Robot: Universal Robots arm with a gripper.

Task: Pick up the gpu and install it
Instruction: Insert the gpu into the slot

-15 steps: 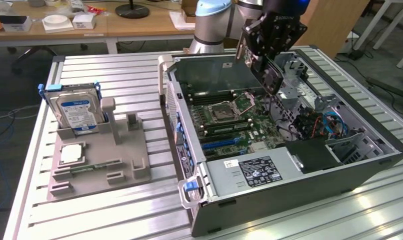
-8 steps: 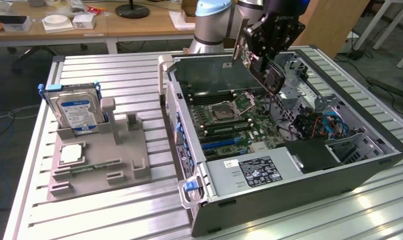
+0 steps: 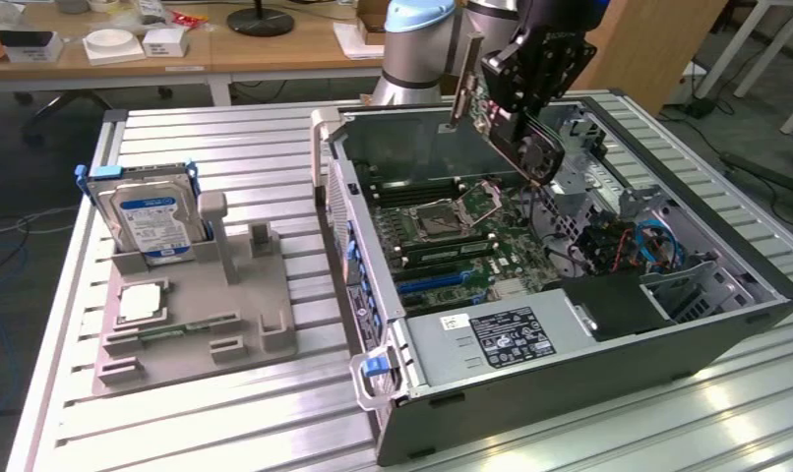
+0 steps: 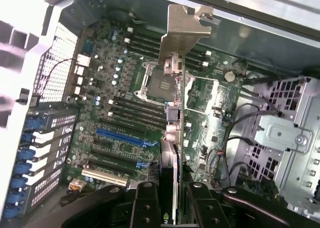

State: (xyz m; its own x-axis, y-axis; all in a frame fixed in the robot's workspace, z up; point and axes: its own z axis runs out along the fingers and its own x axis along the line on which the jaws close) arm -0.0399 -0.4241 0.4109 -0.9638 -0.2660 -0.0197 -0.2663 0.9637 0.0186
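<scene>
The gpu [image 3: 513, 133], a thin dark card with a black cooler and a silvery end bracket, hangs tilted above the open computer case [image 3: 370, 305], over the motherboard [image 3: 462, 241]. My gripper [image 3: 528, 93] is shut on it from above. In the wrist view the gpu [image 4: 173, 133] shows edge-on, with its bracket [image 4: 186, 28] pointing away from the gripper [image 4: 172, 205]. A black finger [image 4: 145, 203] presses on each side of the card. The card is well clear of the board and its blue expansion slot [image 4: 122, 136].
A grey fixture tray [image 3: 193, 315] stands at the exterior view's left, holding an upright hard drive [image 3: 153, 221], a processor chip [image 3: 141, 300] and a memory stick [image 3: 173, 332]. Inside the case are the processor socket [image 3: 443, 216], cables [image 3: 633, 246] and the power supply [image 3: 502, 334].
</scene>
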